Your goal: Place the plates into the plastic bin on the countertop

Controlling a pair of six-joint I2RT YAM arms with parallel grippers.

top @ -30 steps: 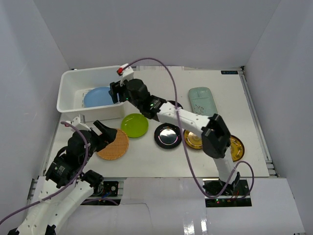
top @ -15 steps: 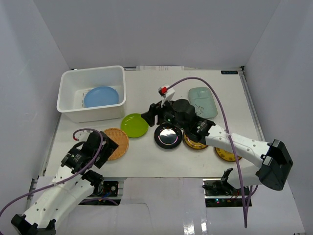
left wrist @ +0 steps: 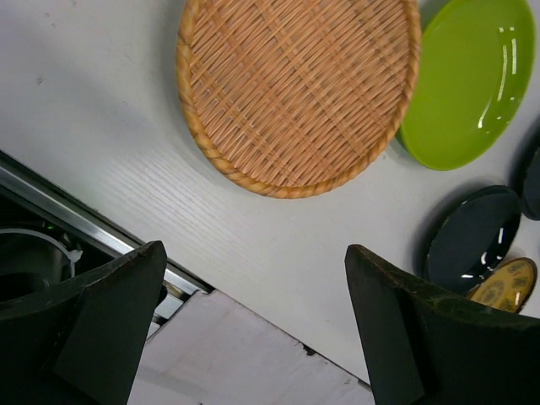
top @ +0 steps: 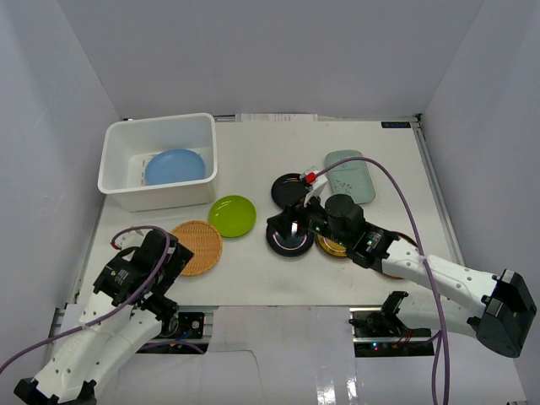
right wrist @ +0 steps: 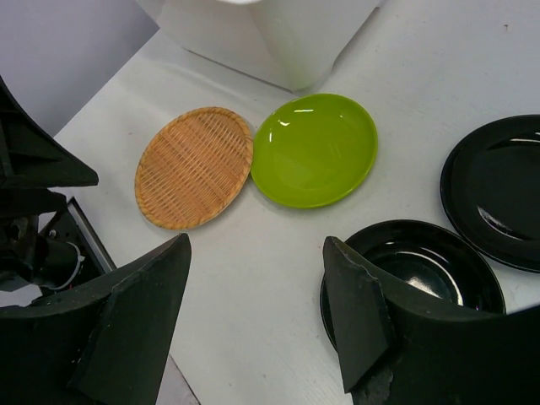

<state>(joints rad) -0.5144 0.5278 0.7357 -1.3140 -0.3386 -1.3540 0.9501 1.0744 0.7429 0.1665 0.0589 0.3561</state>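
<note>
The white plastic bin (top: 114,180) stands at the back left with the light blue plate (top: 175,166) inside. On the countertop (top: 253,274) lie the wicker plate (top: 197,247), the lime green plate (top: 232,216), two black plates (top: 288,187) (top: 289,239), the mint plate (top: 348,175) and a gold plate (top: 335,246), partly under the right arm. My left gripper (top: 173,256) is open and empty, near the wicker plate (left wrist: 295,84). My right gripper (top: 291,221) is open and empty, above the nearer black plate (right wrist: 422,266).
The right wrist view also shows the green plate (right wrist: 314,150), the wicker plate (right wrist: 194,164), the farther black plate (right wrist: 498,190) and the bin's wall (right wrist: 270,34). The table's near edge rail (left wrist: 51,202) runs under my left gripper. Grey walls enclose the table.
My right arm has drawn back from the bin to above the nearer black plate, leaving the blue plate in the bin. My left gripper has pulled back towards the near edge.
</note>
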